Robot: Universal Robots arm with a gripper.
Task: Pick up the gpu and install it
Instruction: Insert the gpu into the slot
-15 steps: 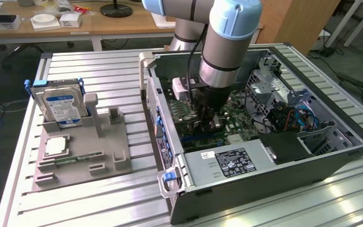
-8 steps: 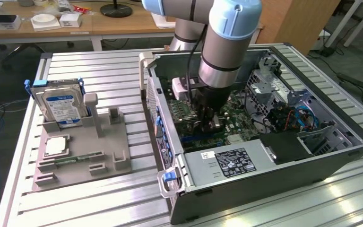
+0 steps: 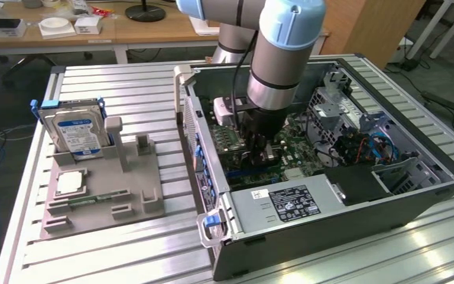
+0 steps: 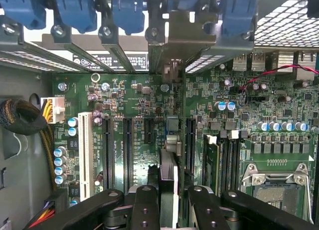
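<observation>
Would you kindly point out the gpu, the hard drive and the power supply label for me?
gpu [image 4: 175,140], wrist view, on the card's thin edge.
hard drive [image 3: 77,131], exterior view, on its blue-white label.
power supply label [image 3: 288,199], exterior view, on the label's dark middle.

Green motherboard [image 4: 149,115], blue clips [image 4: 75,8], grey tray [image 3: 101,189].

hidden: gpu [image 4: 172,155] lower edge behind fingers [image 4: 144,210] | motherboard [image 4: 249,115] cut by frame edge
</observation>
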